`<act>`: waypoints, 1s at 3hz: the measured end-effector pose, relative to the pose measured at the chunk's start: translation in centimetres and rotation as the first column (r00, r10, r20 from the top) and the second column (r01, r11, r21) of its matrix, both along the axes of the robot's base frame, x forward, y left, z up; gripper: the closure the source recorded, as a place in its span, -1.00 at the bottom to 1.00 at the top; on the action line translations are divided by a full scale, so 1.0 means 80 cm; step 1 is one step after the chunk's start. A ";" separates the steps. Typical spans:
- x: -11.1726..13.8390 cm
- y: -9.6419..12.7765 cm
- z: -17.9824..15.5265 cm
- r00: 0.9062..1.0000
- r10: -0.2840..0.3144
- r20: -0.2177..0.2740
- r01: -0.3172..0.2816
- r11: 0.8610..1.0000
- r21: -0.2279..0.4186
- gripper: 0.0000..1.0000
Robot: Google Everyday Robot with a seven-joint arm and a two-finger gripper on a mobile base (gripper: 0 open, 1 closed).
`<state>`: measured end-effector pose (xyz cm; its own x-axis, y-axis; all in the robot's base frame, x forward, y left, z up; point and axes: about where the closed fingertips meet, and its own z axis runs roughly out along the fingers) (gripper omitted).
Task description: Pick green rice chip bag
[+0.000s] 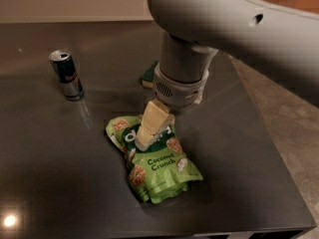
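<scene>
My cream-coloured gripper (145, 139) above the dark-labelled upper end of the crinkly lime-green rice chip bag (162, 173), lying flat mid-table nearer the front edge of the dark grey table (50, 178), open or closed I cannot tell, slim blue-and-silver drink can (66, 75) upright toward the far left corner.

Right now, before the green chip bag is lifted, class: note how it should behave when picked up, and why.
The chip bag looks crinkled, so it will probably flex and sag rather than stay stiff. Puffed up as it is, it likely weighs little for its size. Its shiny film may slip in the gripper, which is above its upper end.
</scene>
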<state>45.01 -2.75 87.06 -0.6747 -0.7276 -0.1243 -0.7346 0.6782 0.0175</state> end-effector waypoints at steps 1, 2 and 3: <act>-0.010 0.022 -0.008 1.000 0.005 -0.024 -0.005 1.000 0.028 -1.00; -0.016 0.039 -0.015 0.998 0.013 -0.054 -0.010 0.999 0.051 -1.00; -0.021 0.054 -0.023 0.995 0.026 -0.098 -0.021 0.998 0.053 -0.62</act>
<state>43.35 1.54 85.22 -0.6683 -0.7376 -0.0962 -0.7433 0.6571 0.1251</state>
